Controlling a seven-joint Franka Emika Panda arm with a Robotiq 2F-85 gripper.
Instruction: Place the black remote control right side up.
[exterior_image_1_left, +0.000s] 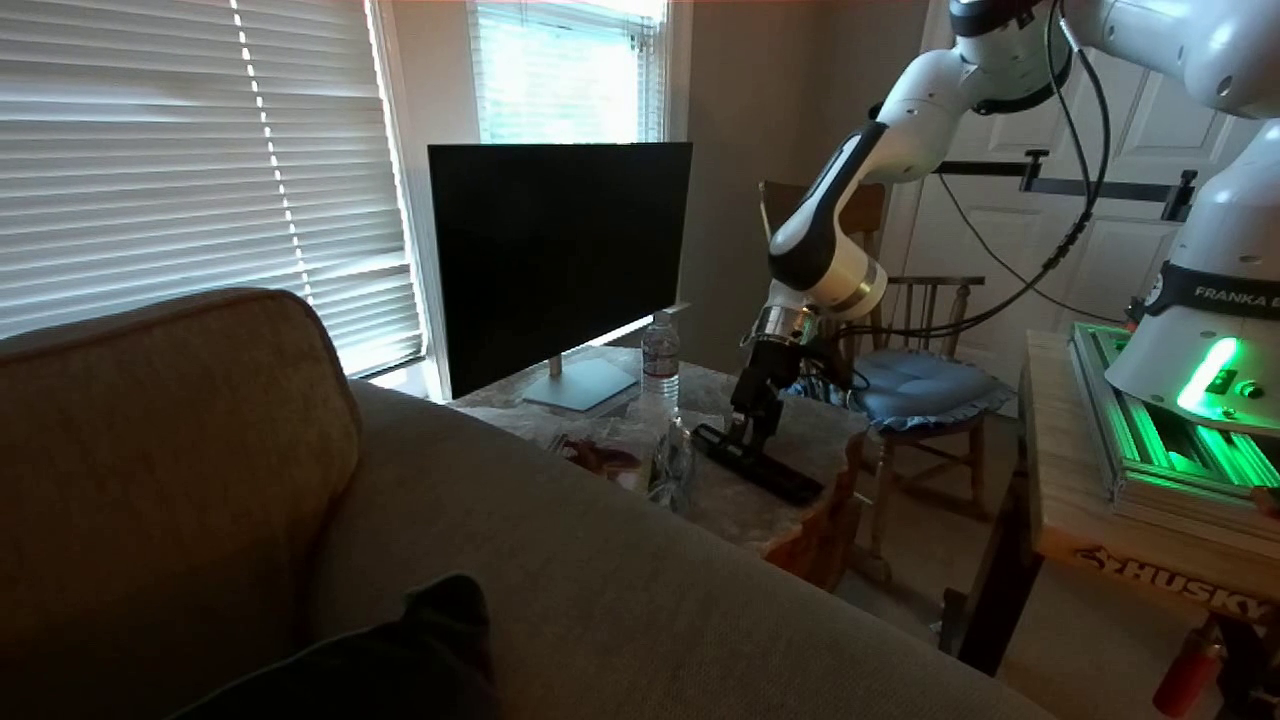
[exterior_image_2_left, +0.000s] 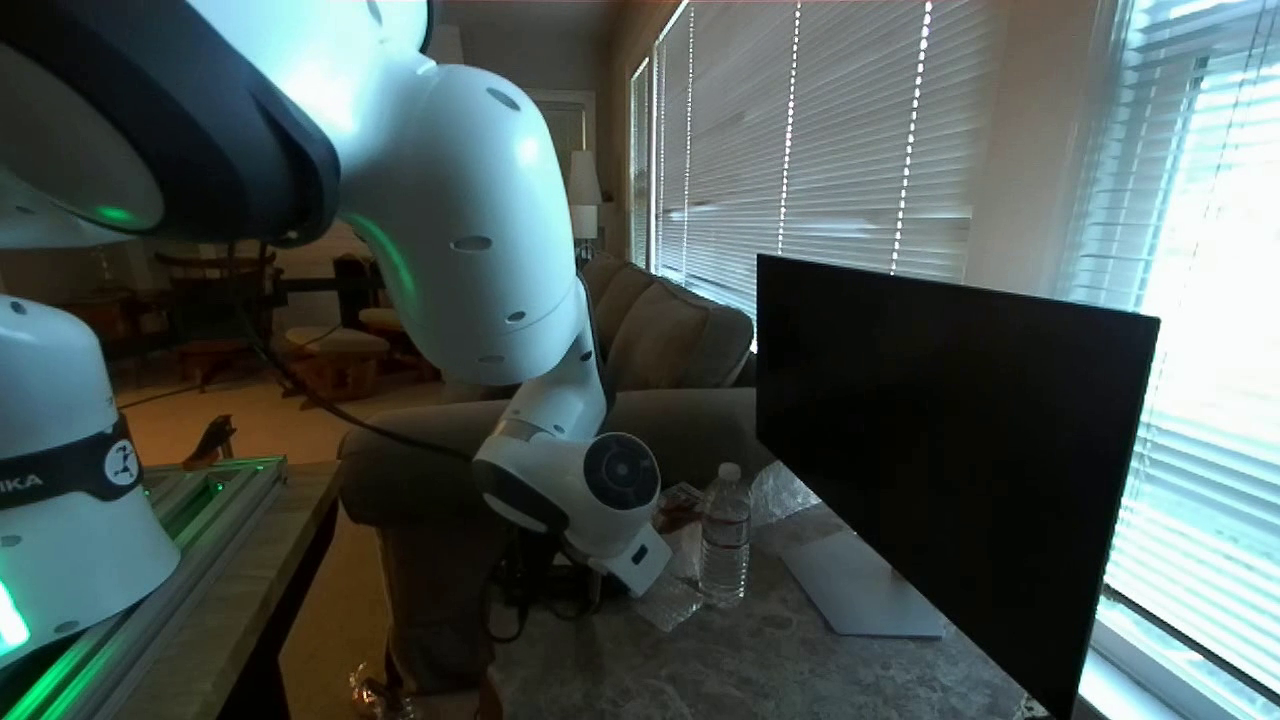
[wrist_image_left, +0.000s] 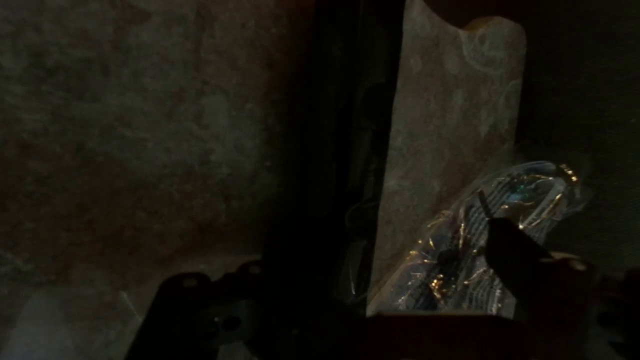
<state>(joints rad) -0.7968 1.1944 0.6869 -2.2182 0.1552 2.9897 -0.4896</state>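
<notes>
- Black gripper (exterior_image_1_left: 750, 438), pointing down just right of centre in an exterior view, its tips at the black remote control (exterior_image_1_left: 785, 480).
- Its fingers (wrist_image_left: 515, 265) stand spread in the wrist view, at lower left and lower right of the frame, the remote running between them from the top edge into the dark lower middle. A strip of stone-patterned table (wrist_image_left: 445, 140) shows between the remote and the finger at right; whether the finger at left touches it is too dark to tell.
- The remote lies aslant on the table, right of centre in that exterior view; which face is up cannot be told.
- Crinkled clear plastic wrap (wrist_image_left: 470, 260), lower right in the wrist view, just beside the remote.
- White arm (exterior_image_2_left: 480, 220), filling the upper left in an exterior view, its wrist largely hiding the gripper there.
- Clear water bottle (exterior_image_1_left: 660, 360), upright on the table in both exterior views.
- Large dark monitor (exterior_image_1_left: 560, 260), upright behind the bottle, upper middle of the frame.
- Brown-grey sofa (exterior_image_1_left: 520, 540), across the lower left; wooden bench (exterior_image_1_left: 1065, 440), lower right.
</notes>
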